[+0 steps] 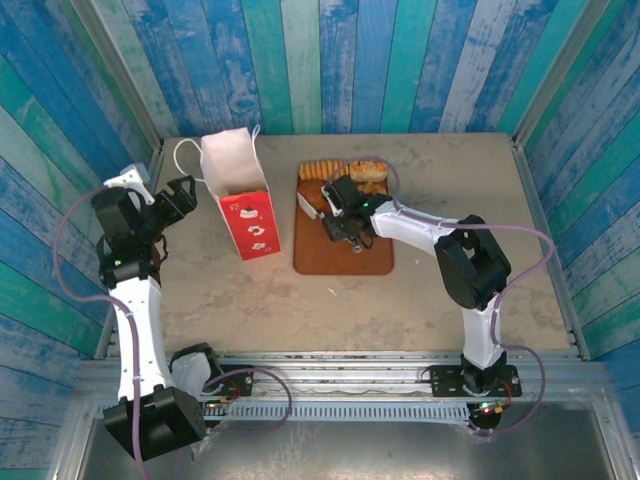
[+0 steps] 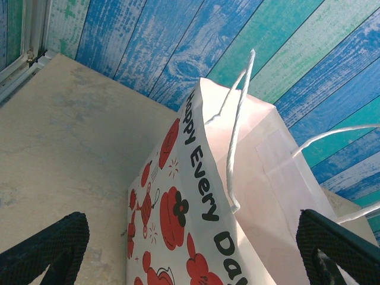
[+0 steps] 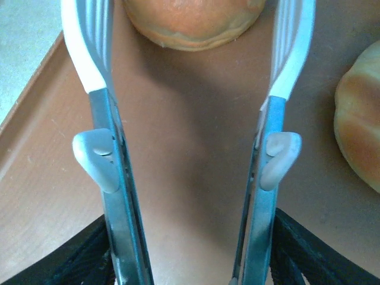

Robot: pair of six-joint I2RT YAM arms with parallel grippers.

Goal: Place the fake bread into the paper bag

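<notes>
Bread: all of it lies on or at the far end of the brown tray [image 1: 345, 255], right of centre on the table [image 1: 450, 170]. A ridged loaf [image 1: 320, 170] and a darker piece [image 1: 367, 172] lie at the tray's far edge.

Right gripper [image 3: 189, 249]: its black fingers [image 3: 65, 261] are clamped from outside on a pair of metal tongs [image 3: 113, 178]. The tongs' white tips stand apart, one on each side of a round bun [image 3: 193, 21]. The bun sits at the tips, partly between them; contact cannot be told. A second roll [image 3: 359, 119] lies on the tray to the right, outside the tongs.

Paper bag [image 1: 240, 205]: upright and mouth open, left of the tray and apart from it.

Left gripper [image 1: 180, 197]: fingers [image 2: 47, 249] spread wide and holding nothing, just left of the bag. In the wrist view the bag stands ahead between them.
</notes>
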